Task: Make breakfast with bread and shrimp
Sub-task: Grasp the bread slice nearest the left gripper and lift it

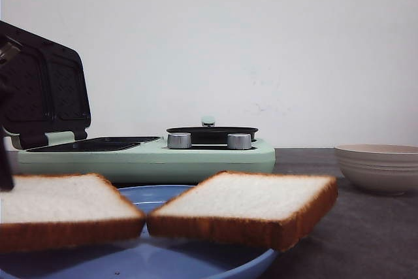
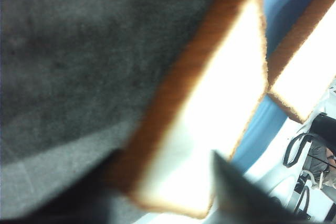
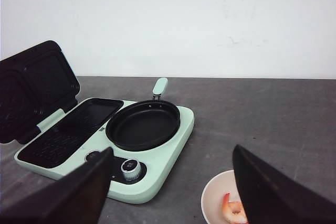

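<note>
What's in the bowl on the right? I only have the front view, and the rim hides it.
Observer: The right wrist view shows a shrimp in the bowl.
Operator: Where are the left fingers?
Observer: Either side of the left slice; gripping or not, I can't tell.
Operator: And the right fingers?
Observer: Spread wide, nothing between them.

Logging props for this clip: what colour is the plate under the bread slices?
Blue. The plate under both bread slices shows best in the front view.
</note>
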{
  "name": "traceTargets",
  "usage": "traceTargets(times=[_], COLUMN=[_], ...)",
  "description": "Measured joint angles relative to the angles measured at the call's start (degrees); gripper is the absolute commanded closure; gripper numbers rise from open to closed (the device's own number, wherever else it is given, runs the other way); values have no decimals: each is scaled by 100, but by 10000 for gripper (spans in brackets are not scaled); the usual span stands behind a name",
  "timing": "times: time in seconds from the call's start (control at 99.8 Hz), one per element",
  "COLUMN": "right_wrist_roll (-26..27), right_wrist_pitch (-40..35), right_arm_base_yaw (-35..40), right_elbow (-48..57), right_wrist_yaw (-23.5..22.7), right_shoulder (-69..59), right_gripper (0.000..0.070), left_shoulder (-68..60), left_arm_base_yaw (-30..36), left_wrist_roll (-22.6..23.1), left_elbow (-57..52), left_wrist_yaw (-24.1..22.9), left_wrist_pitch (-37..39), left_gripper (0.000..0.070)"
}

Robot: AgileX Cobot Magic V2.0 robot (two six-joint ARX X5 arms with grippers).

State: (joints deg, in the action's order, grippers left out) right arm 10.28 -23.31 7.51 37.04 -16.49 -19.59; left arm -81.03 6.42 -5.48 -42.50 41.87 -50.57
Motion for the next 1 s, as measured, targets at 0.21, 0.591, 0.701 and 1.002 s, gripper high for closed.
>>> traceTargets(times=[0.21, 0.591, 0.701, 1.002], right_wrist_roll=[4, 4, 4, 4], right_wrist_pitch=[-2, -236, -240, -247], right_arm_base_yaw=[0, 0, 0, 0], right_elbow=[0, 0, 0, 0], right_wrist_yaw=[0, 2, 11, 20], right_shoulder=[0, 0, 0, 0], right_gripper=[255, 255, 255, 255], left_shoulder=[0, 483, 789, 1447], left_arm_base_yaw=[-2, -2, -2, -2], left_wrist_roll=[361, 577, 544, 103], left_elbow=[0, 0, 0, 0], left_wrist_yaw=[48, 50, 188, 468], left_wrist_pitch=[-61, 175, 363, 994], left_gripper=[692, 692, 692, 692])
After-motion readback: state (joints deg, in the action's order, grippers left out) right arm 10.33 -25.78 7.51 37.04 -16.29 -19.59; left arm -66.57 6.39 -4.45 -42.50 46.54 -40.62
